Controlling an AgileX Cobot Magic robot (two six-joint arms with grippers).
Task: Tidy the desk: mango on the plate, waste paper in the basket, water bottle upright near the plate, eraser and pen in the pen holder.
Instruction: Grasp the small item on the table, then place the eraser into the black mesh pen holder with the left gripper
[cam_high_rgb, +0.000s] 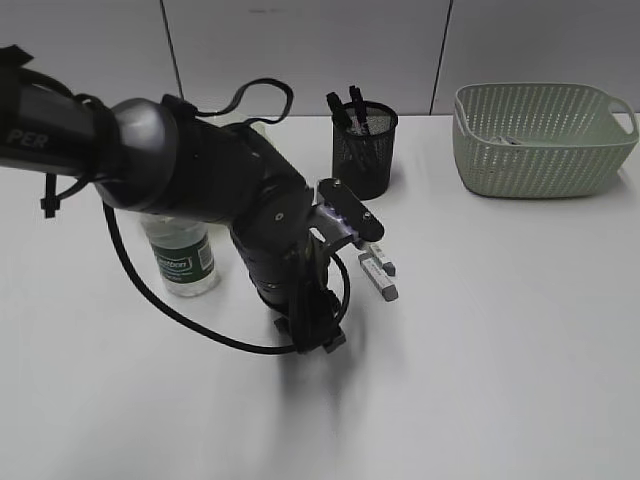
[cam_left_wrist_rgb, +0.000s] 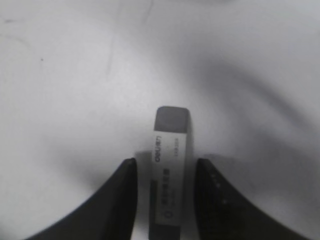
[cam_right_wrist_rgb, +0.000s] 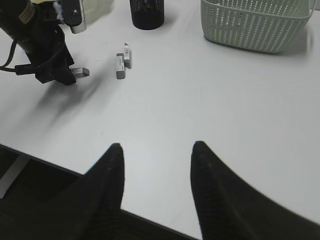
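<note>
The white bench (cam_high_rgb: 500, 330) carries the basket (cam_high_rgb: 540, 140) at the far right and the pen holder (cam_high_rgb: 364, 150) near the middle. The water bottle (cam_high_rgb: 185, 258) stands upright behind the left arm. The left end effector (cam_left_wrist_rgb: 165, 200) straddles an eraser (cam_left_wrist_rgb: 170, 165), fingers just beside it; whether they grip it I cannot tell. The right end effector (cam_right_wrist_rgb: 156, 175) hangs half open and holds nothing.

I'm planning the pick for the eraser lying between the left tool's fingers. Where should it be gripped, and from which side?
Grip the eraser across its two long sides, at the sleeved part, coming straight down from above. It lies flat on the desk, long and narrow, and the left tool straddles it with one finger beside each long side.
</note>
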